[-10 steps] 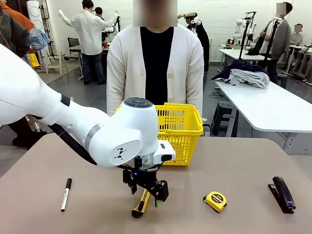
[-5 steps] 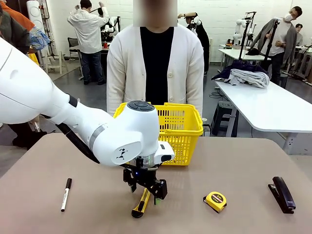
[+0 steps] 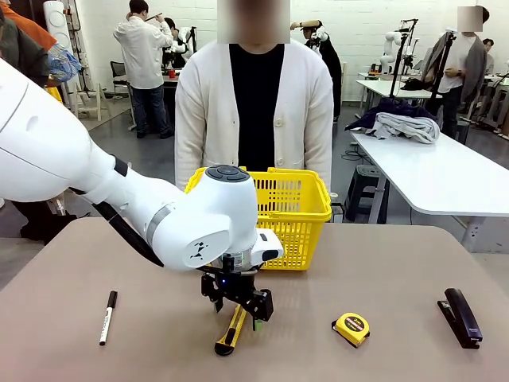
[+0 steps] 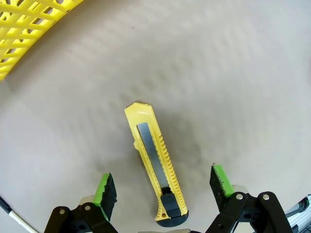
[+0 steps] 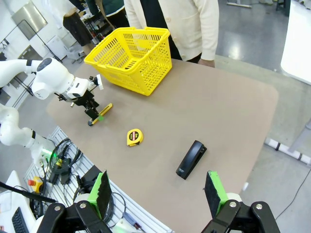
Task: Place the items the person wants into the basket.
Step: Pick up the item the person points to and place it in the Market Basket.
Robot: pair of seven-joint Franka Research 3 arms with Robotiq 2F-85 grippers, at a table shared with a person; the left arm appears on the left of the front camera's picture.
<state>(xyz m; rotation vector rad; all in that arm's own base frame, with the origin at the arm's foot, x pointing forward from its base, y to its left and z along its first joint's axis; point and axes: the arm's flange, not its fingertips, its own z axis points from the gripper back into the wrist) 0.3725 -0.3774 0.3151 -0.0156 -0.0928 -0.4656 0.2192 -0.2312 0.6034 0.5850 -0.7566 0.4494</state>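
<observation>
Now, from the front we see the left tool [image 3: 236, 314] barely shifted above the knife [image 3: 230, 332] on the bench [image 3: 382, 270], near the basket [image 3: 296, 224]. Its wrist shows it released, astride the knife: no grasp yet. The right tool [image 5: 158, 188] hangs released, high over the bench.

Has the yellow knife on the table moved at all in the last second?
No. The knife sits just as far left of the tape measure.

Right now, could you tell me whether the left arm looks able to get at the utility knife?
Probably yes: the left pincer hangs open right above the utility knife, straddling it, and nothing lies between them.
</observation>
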